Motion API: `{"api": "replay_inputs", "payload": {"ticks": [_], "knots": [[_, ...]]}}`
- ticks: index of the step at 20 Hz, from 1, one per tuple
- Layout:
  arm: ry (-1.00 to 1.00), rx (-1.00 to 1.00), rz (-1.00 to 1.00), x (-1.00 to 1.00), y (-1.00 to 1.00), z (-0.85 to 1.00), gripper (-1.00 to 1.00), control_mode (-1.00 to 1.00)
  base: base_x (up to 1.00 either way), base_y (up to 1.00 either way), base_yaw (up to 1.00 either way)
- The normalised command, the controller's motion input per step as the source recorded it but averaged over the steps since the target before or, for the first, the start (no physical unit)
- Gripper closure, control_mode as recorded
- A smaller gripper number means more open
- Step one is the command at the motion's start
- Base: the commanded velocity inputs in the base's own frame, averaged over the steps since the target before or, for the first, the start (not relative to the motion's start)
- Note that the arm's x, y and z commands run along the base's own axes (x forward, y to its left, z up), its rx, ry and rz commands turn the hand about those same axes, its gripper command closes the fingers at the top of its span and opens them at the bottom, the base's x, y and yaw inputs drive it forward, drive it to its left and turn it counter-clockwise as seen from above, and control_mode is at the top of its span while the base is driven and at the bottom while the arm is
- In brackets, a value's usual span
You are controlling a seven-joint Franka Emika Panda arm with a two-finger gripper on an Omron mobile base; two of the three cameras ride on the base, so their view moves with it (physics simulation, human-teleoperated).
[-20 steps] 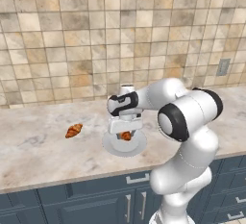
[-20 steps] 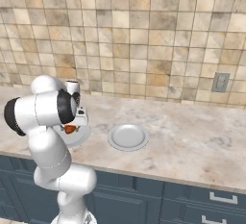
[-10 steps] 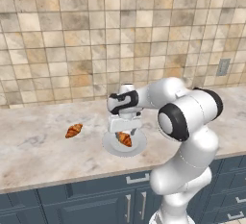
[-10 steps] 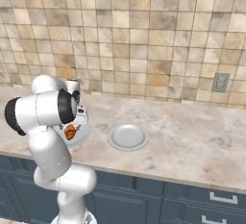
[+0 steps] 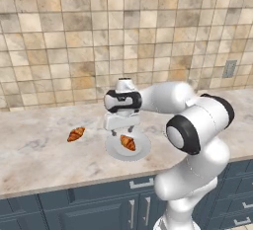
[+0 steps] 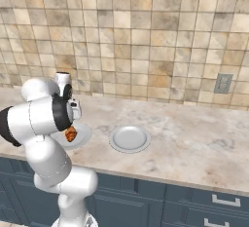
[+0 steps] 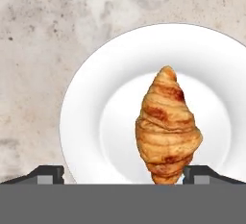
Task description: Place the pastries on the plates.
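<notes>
End effector (image 5: 126, 127) above plate (image 5: 141, 151), fingers apart, empty; croissant (image 5: 128, 142) lies on plate; second croissant (image 5: 76, 134) on counter (image 5: 34, 150).

Plate (image 5: 113, 147): one croissant (image 5: 127, 142) on it; second croissant (image 5: 75, 134) on counter (image 5: 34, 160) to its left; second plate (image 6: 129, 139) to its right.

Even, bright, diffuse light, with no clear source. The base views are soft and slightly blurry; the hand view is sharper. Faint shadows lie under the plate (image 5: 127, 147) on the tabletop (image 5: 39, 155). The croissant (image 7: 167, 127) shows mild gloss, without harsh glare.
</notes>
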Motion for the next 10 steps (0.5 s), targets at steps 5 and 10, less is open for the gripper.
{"api": "replay_inputs", "payload": {"ticks": [5,10], "knots": [[-0.13,0.0,0.0,0.01,0.84,0.03,-1.0,-1.0,0.0,0.0,0.0],[-0.11,0.0,-0.01,0.08,0.76,0.0,-1.0,-1.0,0.0,0.0,0.0]]}}
